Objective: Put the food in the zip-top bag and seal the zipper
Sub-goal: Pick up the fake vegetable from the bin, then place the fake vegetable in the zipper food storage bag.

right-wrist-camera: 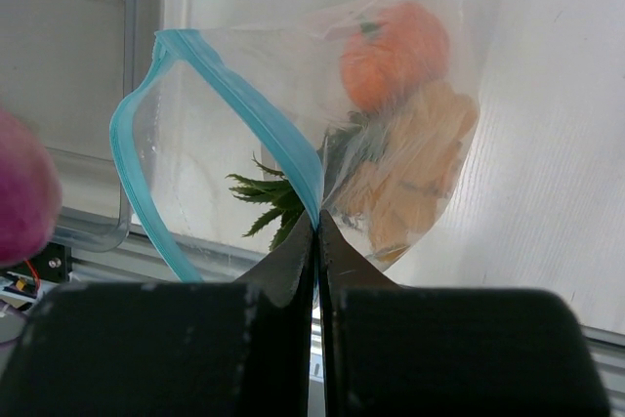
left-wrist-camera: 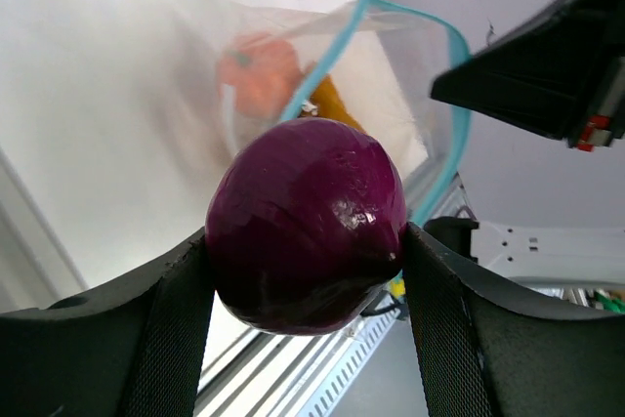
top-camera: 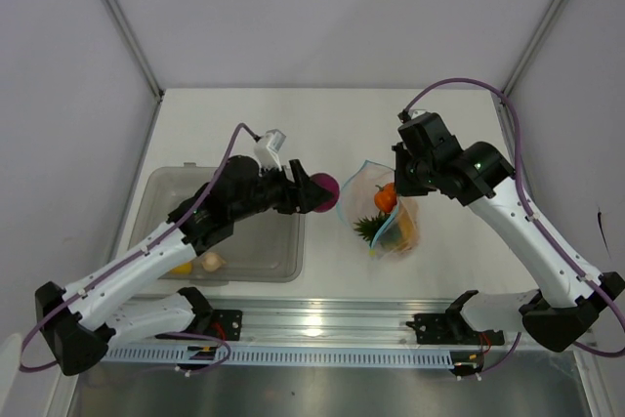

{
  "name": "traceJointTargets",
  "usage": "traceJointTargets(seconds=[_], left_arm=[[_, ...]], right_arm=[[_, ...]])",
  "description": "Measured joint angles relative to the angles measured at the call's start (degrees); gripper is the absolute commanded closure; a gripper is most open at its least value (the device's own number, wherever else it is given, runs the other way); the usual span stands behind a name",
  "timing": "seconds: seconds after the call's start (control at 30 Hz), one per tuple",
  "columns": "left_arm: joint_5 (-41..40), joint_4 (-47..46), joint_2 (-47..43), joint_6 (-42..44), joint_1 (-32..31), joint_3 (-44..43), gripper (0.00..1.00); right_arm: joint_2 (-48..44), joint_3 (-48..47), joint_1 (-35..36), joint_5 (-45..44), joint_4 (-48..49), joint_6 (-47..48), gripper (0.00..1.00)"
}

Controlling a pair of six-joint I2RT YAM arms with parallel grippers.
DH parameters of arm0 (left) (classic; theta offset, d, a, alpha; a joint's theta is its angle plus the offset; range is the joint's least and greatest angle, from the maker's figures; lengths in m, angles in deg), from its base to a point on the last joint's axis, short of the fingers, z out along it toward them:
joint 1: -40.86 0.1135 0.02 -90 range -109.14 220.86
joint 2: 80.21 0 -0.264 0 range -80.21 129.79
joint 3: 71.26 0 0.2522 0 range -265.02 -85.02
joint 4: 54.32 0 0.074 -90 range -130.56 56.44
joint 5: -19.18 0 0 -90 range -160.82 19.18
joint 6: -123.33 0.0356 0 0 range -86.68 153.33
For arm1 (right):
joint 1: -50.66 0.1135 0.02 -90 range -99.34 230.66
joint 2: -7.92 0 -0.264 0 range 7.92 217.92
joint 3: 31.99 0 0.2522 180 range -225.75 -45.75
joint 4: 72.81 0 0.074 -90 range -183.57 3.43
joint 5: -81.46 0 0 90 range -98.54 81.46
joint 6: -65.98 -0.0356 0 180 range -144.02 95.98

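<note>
We find purple onion (left-wrist-camera: 308,227) pinched betw. L fingers (left-wrist-camera: 176,310), just beside mouth of zip-top bag (right-wrist-camera: 220,158). Mouth gapes; orange fruit (right-wrist-camera: 394,56) and leafy piece (right-wrist-camera: 269,197) inside. R fingers (right-wrist-camera: 288,266) pressed together, nipping zipper (right-wrist-camera: 244,109).

On the counter (top-camera: 322,124) the tub (top-camera: 166,192) sits toward 9 o'clock and the zip-top bag (top-camera: 405,227) toward 3 o'clock. Between them, just at the bag's 9 o'clock side, the left pincer (top-camera: 311,190) holds the onion (top-camera: 325,188). The right pincer (right-wrist-camera: 316,227) pinches the bag's mouth edge. In the bag a round fruit (top-camera: 385,196) lies at 12 o'clock of a leafy piece (top-camera: 368,228). A lemon (top-camera: 182,267) and a garlic bulb (top-camera: 211,261) lie at the tub's 6 o'clock end.
</note>
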Motion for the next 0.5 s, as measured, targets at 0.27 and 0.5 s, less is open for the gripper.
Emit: traceJointTargets(seconds=[0.27, 0.5], left_arm=[[-0.57, -0.59, 8.94, 0.50, -6.71, -8.13, 0.62], [-1.03, 0.44, 17.94, 1.01, -8.66, -14.51, 0.60]], right_arm=[[0.00, 0.00, 0.02, 0.52, 0.24, -0.02, 1.00], [0.44, 0.00, 0.39, 0.66, 0.42, -0.04, 1.00]])
